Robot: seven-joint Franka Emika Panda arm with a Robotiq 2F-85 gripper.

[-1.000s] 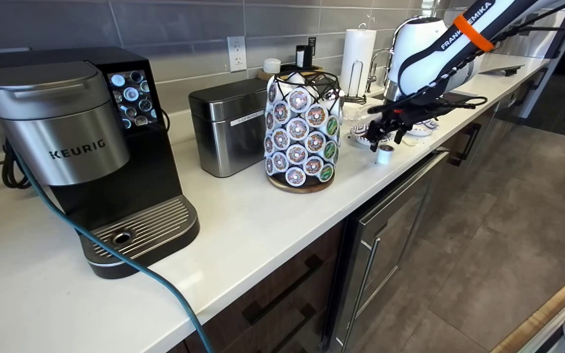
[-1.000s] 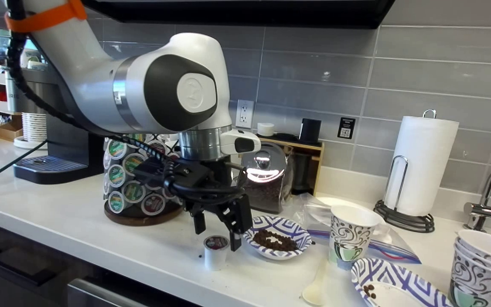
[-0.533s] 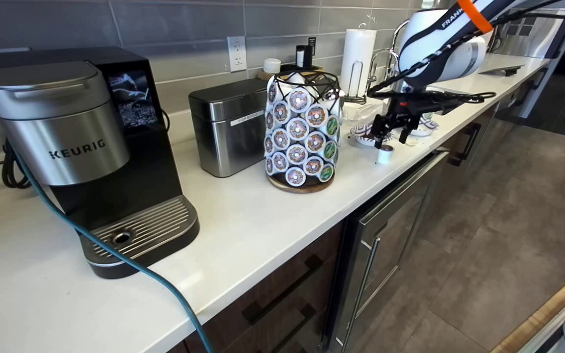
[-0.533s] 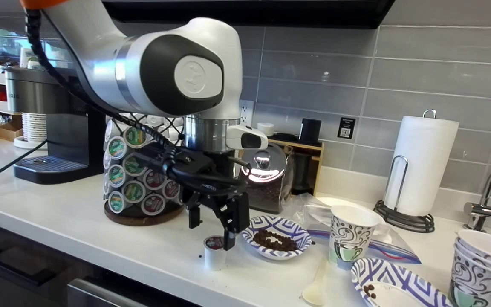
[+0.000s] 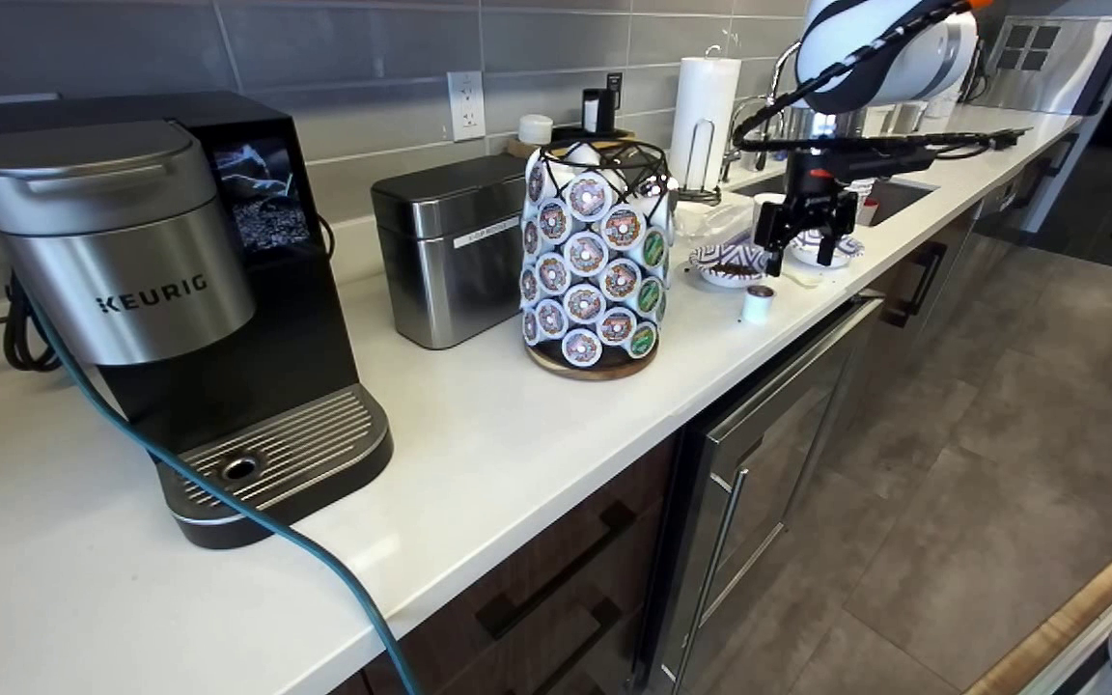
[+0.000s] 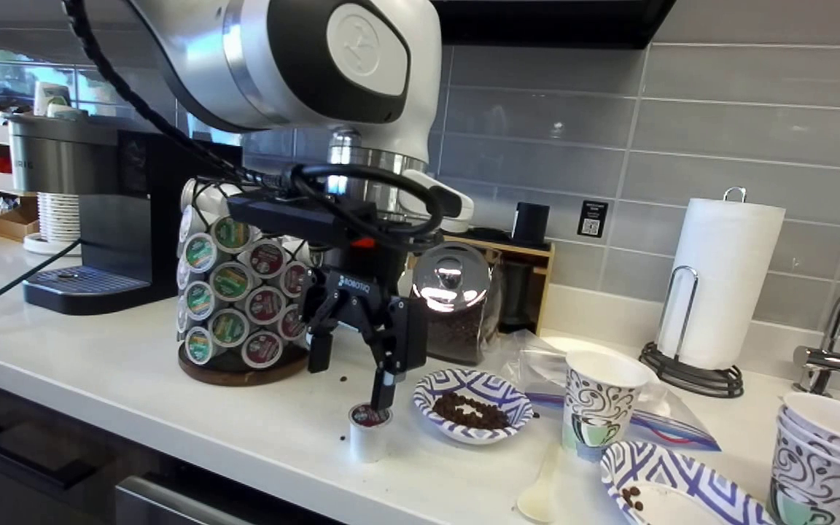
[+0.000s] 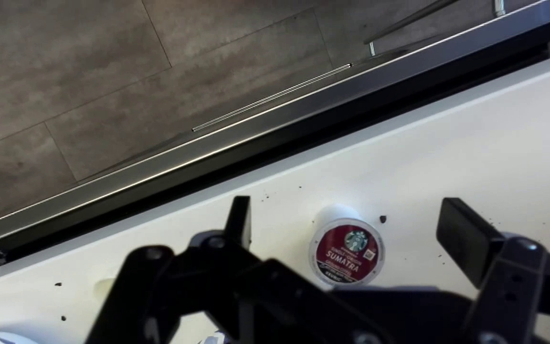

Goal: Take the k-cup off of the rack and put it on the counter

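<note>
A white k-cup [image 5: 758,305] with a dark red lid stands upright on the white counter [image 5: 479,444], near its front edge. It also shows in an exterior view [image 6: 368,441] and in the wrist view [image 7: 346,253], where its lid reads Sumatra. The rack [image 5: 587,261], a dark-wire carousel full of pods, stands on the counter; it also shows in an exterior view [image 6: 245,313], partly behind the arm. My gripper [image 6: 351,378] is open and empty, above the k-cup and apart from it. In the wrist view the k-cup lies between the spread fingers [image 7: 346,220].
A patterned bowl with coffee grounds [image 6: 475,430], a spoon [image 6: 539,488], a paper cup [image 6: 602,394] and a second bowl [image 6: 675,488] stand close to the k-cup. A Keurig machine [image 5: 131,280] and a steel box [image 5: 450,251] stand along the counter.
The arm and gripper have risen away from the k-cup, and the gripper hangs more upright. The k-cup has stayed in place on the counter. The gripper has stayed open.
</note>
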